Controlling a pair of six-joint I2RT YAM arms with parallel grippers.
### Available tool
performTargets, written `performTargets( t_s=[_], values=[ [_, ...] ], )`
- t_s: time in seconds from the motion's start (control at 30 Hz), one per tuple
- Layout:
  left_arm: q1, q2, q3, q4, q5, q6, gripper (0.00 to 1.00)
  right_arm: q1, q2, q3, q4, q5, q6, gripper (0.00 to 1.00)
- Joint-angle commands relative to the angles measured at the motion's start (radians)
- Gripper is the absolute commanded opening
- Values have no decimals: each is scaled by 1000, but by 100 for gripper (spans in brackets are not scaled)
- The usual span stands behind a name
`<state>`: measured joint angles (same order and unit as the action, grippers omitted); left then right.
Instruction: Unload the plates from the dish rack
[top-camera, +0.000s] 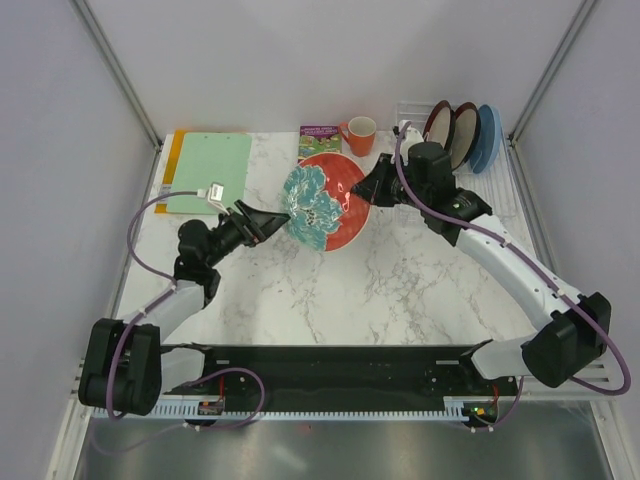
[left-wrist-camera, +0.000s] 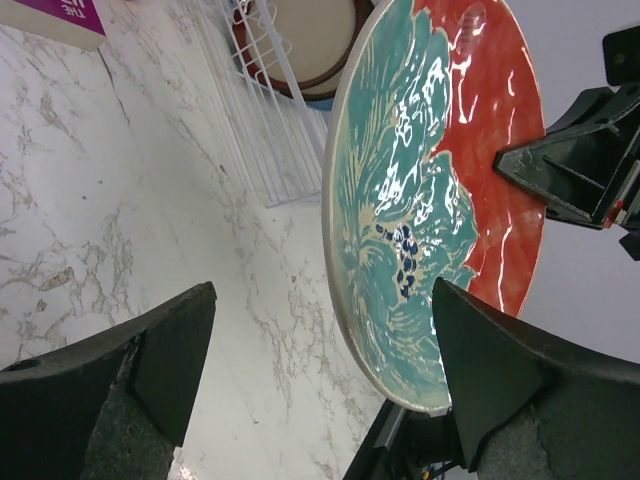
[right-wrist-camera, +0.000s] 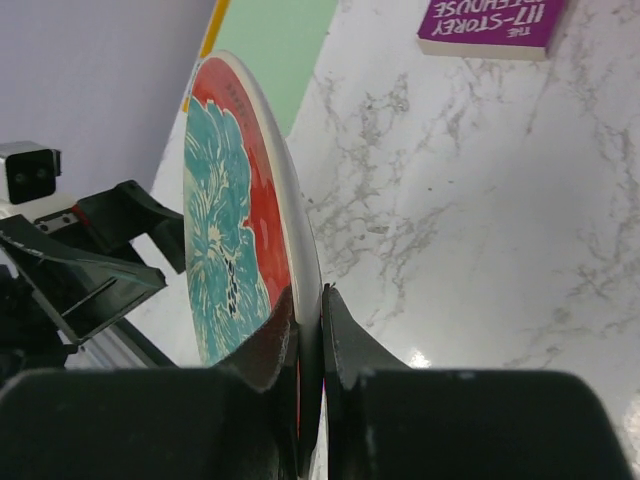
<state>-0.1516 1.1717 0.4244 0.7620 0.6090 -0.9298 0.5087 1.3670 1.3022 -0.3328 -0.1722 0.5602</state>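
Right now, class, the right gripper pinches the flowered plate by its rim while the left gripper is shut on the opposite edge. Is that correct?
No. The left gripper is open, jaws wide apart at that edge, as the left wrist view shows. The right gripper does pinch the flowered plate by its rim.

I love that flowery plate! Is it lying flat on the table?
No, the right gripper holds the plate up on edge by its rim.
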Motion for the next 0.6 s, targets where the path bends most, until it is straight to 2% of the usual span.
performTargets(
  t_s=[0.0, 0.07, 0.13, 0.27, 0.3, 0.37, 0.4, 0.43, 0.47, 0.53, 0.57],
  values=[
    [3, 46, 1, 166, 37, -72, 95, 14, -54, -29, 325, -141, 159, 0],
    [3, 68, 2, 235, 52, -115, 91, 27, -55, -61, 383, -153, 182, 0],
    [3, 107, 14, 270, 64, -147, 82, 25, -54, -76, 406, -171, 197, 0],
    [1, 169, 14, 408, 93, -201, 57, 33, -49, -92, 431, -204, 227, 0],
    [1, 181, 16, 424, 100, -220, 38, 34, -52, -93, 429, -204, 228, 0],
    [1, 213, 25, 444, 129, -225, 8, 34, -59, -103, 426, -188, 224, 0],
    [1, 218, 27, 441, 130, -230, 2, 33, -63, -103, 425, -185, 218, 0],
    [1, 218, 21, 442, 133, -225, 2, 34, -62, -100, 422, -187, 213, 0],
    [3, 212, 16, 438, 133, -221, 2, 33, -60, -87, 402, -185, 205, 16],
    [9, 183, 22, 276, 114, -158, 2, 34, -60, -60, 341, -123, 130, 40],
    [10, 140, 33, 161, 77, -117, 2, 33, -60, -5, 213, -66, 91, 44]
  ],
)
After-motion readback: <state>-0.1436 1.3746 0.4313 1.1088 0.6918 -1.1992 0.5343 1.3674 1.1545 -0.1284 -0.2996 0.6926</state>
